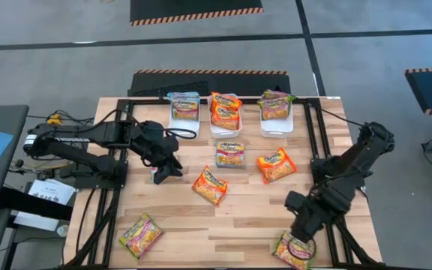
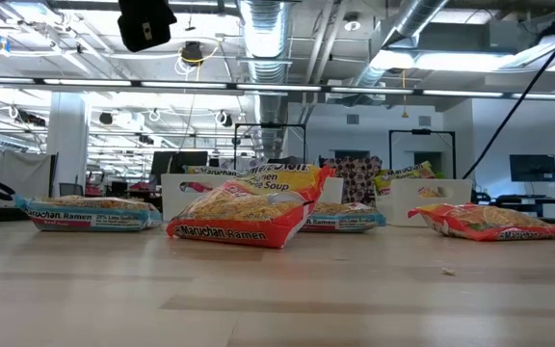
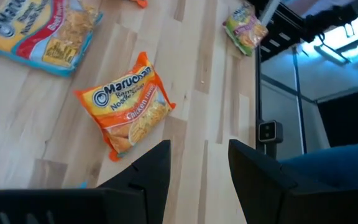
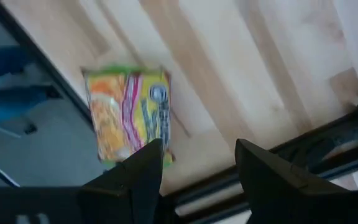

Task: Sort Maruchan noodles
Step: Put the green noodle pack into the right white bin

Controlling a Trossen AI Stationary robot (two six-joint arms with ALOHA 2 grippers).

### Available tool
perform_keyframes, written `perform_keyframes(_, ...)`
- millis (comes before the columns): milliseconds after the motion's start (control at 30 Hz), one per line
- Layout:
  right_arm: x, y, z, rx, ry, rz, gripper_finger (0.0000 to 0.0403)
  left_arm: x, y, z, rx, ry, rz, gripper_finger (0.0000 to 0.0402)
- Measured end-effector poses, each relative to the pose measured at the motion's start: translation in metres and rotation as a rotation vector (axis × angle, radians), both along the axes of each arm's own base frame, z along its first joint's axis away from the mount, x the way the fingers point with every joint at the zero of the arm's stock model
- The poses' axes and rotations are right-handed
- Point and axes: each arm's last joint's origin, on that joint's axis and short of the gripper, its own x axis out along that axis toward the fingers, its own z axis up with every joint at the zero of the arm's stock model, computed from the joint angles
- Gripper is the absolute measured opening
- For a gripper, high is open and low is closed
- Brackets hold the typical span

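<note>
Your right gripper point(image 1: 300, 238) hangs over the green-pink packet point(image 1: 294, 250) at the near right corner of the table point(image 1: 246, 225), jaws part open with nothing between them; drop straight down, straddle the packet across its short width, and pinch near the middle so the glossy film doesn't slide out. It sits right at the table edge, so don't nudge it off. Your left gripper point(image 1: 165, 171) waits open and empty left of centre, near the orange packet point(image 1: 210, 185). Three white bins point(image 1: 226, 126) at the far edge already hold packets: blue, orange, green-pink; this one likely belongs in the right-hand bin point(image 1: 276, 124). The right wrist view shows the target packet point(image 4: 128, 112) ahead of the open fingers point(image 4: 142, 174), not yet between them; the high view can't resolve that. The low view shows only part of the left gripper, at the top edge, and packets lying flat.
</note>
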Motion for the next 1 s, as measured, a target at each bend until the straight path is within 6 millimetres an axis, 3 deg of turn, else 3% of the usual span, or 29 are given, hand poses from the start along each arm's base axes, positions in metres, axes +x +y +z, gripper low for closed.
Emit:
perform_keyframes(100, -0.009, 0.009, -0.006, 0.009, -0.003, 0.025, 0.0225, 0.0, -0.003, 0.0, -0.023, 0.014, 0.042, 0.0148)
perform_keyframes(433, -0.036, 0.038, -0.064, 0.118, -0.062, 0.076, 0.0225, 0.0, -0.013, 0.0, -0.096, 0.042, 0.092, 0.0148)
perform_keyframes(833, -0.055, 0.04, -0.105, 0.09, -0.159, 0.095, 0.0225, -0.001, -0.021, -0.001, -0.107, 0.052, 0.15, 0.0148)
perform_keyframes(1000, -0.057, 0.046, -0.114, 0.163, -0.238, 0.129, 0.0225, -0.001, -0.023, -0.001, -0.095, 0.05, 0.152, 0.0148)
